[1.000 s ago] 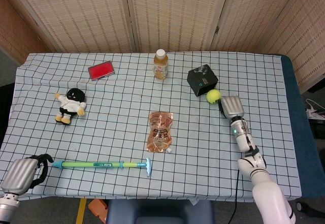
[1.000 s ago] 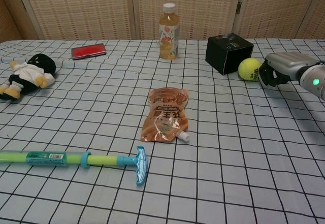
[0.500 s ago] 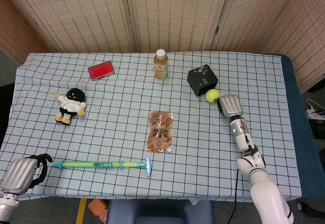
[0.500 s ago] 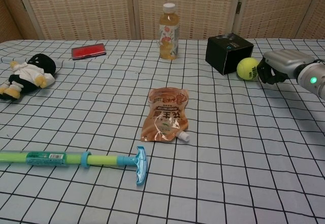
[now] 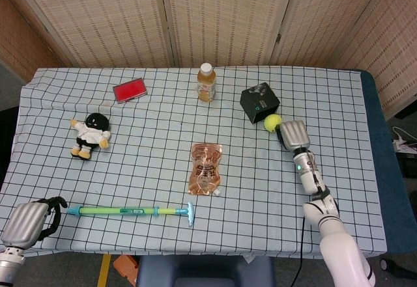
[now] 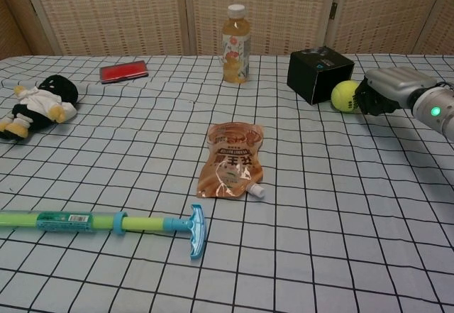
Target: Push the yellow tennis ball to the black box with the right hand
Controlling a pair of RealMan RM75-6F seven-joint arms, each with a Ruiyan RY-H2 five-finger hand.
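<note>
Nearest us, at the table's 7 o'clock corner in the head view, our left hand (image 5: 26,225) rests with fingers curled in on nothing, beside the narrow end of a green and blue squeegee-like tool (image 5: 133,211). Toward the middle lies an orange drink pouch (image 6: 230,160). Farther off, at about 2 o'clock, our right hand (image 6: 386,91) has its fingers curled, touching the yellow tennis ball (image 6: 345,95) on its right side and grasping nothing. The ball sits just beside the black box (image 6: 319,74), on the box's near right corner.

We judge the ball light, springy and quick to roll on the checked cloth, so it wants a low, gentle nudge at mid-height, not a grip; the box looks light enough to shift if struck.

Both views show the dark curled fingers against the ball. Only the head view shows the left hand; both show the ball appearing to meet the box.
</note>
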